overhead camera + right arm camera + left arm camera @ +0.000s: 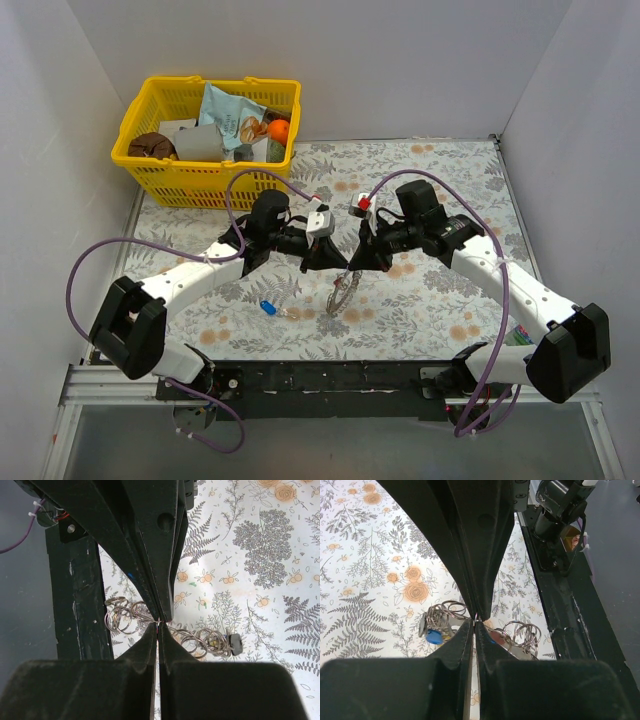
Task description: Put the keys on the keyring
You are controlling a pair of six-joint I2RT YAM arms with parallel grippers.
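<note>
My left gripper (337,262) and right gripper (353,262) meet tip to tip above the middle of the floral cloth. Both are shut on the keyring (342,293), a bunch of shiny silver loops that hangs tilted below them. In the left wrist view the left gripper (475,622) pinches thin metal, with loops to either side (522,632) and a blue-capped key (434,636) among them. The right wrist view shows the right gripper (159,625) pinching the same loops (199,637). Another blue-capped key (268,308) lies on the cloth to the left.
A yellow basket (205,186) with packets and an orange stands at the back left. White walls close in three sides. The black base rail (330,378) runs along the near edge. Purple cables loop over both arms.
</note>
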